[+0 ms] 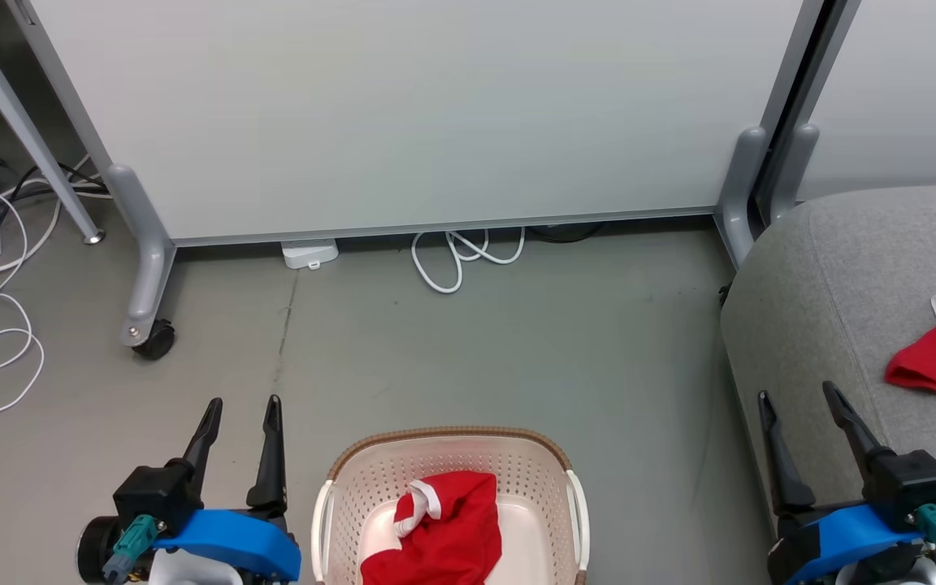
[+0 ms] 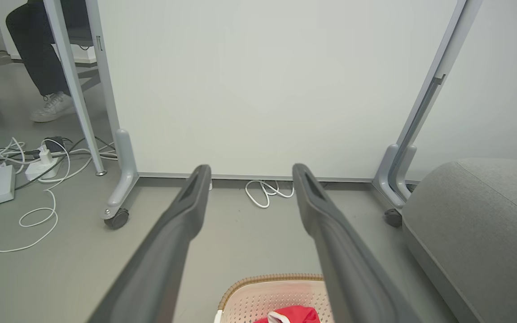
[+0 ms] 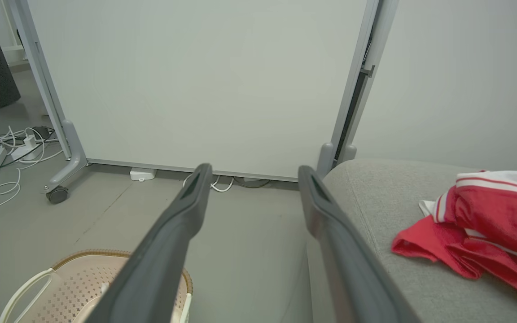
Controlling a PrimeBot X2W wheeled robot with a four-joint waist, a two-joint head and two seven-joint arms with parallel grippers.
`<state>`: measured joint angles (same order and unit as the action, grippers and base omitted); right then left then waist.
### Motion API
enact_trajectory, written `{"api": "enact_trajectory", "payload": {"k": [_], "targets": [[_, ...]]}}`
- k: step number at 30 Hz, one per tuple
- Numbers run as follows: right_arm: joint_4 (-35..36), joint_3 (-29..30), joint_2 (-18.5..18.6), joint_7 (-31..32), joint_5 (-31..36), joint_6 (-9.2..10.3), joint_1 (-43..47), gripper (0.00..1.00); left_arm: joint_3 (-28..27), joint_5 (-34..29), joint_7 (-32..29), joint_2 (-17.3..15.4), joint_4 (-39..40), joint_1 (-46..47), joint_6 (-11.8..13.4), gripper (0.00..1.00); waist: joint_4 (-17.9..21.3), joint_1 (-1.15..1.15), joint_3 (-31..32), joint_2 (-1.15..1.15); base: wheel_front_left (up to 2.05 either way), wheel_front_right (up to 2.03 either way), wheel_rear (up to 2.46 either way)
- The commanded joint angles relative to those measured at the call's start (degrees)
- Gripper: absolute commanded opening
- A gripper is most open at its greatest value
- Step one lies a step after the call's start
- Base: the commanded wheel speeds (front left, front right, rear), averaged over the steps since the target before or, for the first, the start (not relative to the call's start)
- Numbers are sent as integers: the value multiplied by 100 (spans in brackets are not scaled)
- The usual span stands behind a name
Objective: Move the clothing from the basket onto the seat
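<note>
Red clothing [image 1: 444, 528]: 1 pc in basket [image 1: 521, 475], 1 heap [image 1: 935, 361] on seat [image 1: 825, 309].

Ahead I see a pale partition panel [image 1: 435, 114] on grey wheeled legs [image 1: 147, 276] | floor [image 1: 517, 349] grey, smooth | white cable coil [image 1: 460, 253] under the panel's edge | cord tangle [image 2: 38, 154] far left | a person's white shoe [image 2: 52, 107] beyond | light even
</note>
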<state>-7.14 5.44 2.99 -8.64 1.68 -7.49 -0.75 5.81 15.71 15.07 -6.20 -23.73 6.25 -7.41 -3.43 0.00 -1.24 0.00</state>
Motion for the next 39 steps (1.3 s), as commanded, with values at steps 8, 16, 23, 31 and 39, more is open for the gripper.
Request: {"api": "enact_trajectory", "payload": {"k": [8, 16, 23, 31, 39], "targets": [[-75, -38, -17, -52, -54, -1, -68, 100, 50, -9, 15, 23, -15, 122, -12, 100, 62, 0, -33, 0, 0, 0, 0], [46, -232, -16, -18, -22, -1, -208, 100, 222, 37, 15, -6, -88, 241, -12, 100, 220, 0, -387, 0, 0, 0, 0], [249, -405, -14, -43, -12, -1, -519, 100, 449, 66, 15, -9, -312, 621, -13, 100, 472, 0, -1187, 0, 0, 0, 0], [409, -652, -15, -153, -38, -1, -1033, 100, 950, 299, 15, -57, -1062, 1436, -13, 100, 812, 0, -2271, 0, 0, 0, 0], [520, -983, -15, -261, -128, -1, -1581, 100, 1294, 650, 15, -128, -1946, 2338, -12, 100, 1048, 0, -3327, 0, 0, 0, 0]]}}
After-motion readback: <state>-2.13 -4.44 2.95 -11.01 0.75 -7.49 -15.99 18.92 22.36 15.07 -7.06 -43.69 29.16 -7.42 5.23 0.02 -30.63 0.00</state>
